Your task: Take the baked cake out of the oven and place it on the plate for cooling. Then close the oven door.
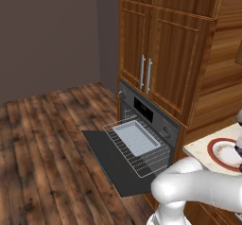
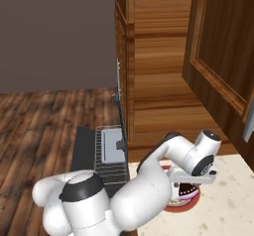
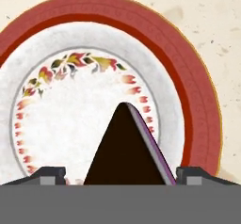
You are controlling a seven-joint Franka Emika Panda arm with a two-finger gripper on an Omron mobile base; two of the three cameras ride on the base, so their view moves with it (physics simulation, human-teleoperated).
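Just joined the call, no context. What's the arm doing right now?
The white arm's gripper is over the round white plate with the red-brown rim on the speckled beige counter. Its jaws stand wide on either side of the dark brown wedge of cake, which sits on the plate. The dark grey built-in oven has its flat dark door down, with the wire rack and pale blue-grey tray pulled out.

The plate (image 3: 197,100) has a red-brown rim, a white centre and a ring of red-and-green leaves, densest toward eleven o'clock. The cake (image 3: 124,152) looks near-black brown, perhaps purple-edged. The tray (image 1: 137,136) is pale blue-grey.
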